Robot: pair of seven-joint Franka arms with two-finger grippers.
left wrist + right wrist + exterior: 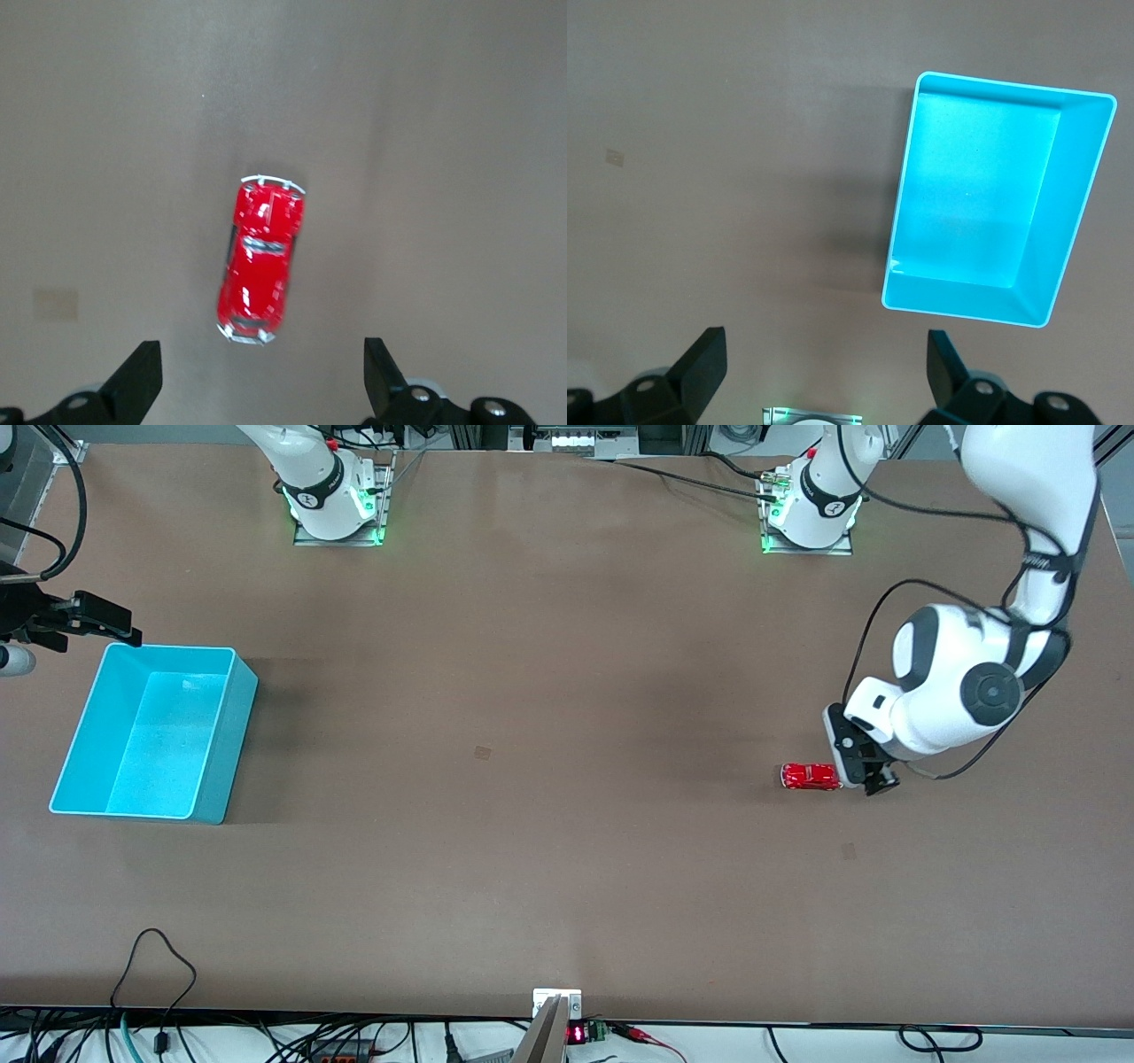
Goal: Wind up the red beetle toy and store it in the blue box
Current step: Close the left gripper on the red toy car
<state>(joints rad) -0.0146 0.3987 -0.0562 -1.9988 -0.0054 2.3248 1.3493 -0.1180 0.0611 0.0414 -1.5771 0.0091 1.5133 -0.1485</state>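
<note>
You are at the opening step: the reach for the toy car (810, 777), with no grip made yet. The car sits on the bench (549, 779) toward the left arm's end, on its wheels, untouched. Your left pincer (864, 772) hangs low just beside it, released, fingers spread wide. In the left wrist view the car (260, 262) lies ahead of the two fingertips (142, 376), not between them, and its long axis is turned a little off the line of the fingers.

The box (151, 731) stands at the right arm's end of the bench, well apart from the car, open side up and with nothing in it. Your right pincer (84, 618) waits above the bench just beside the box's farther corner, released as well; its wrist view shows the box (997, 199) lying clear of the fingers.

For the next move, I judge you need to shift the left pincer over the car's middle, straddle the narrow body across its sides, come down and clench. The shell is small, glossy and rounded, so a grip too high or off centre could slip. Winding probably means dragging the wheels backward along the bench; then comes the long carry across to the box.
</note>
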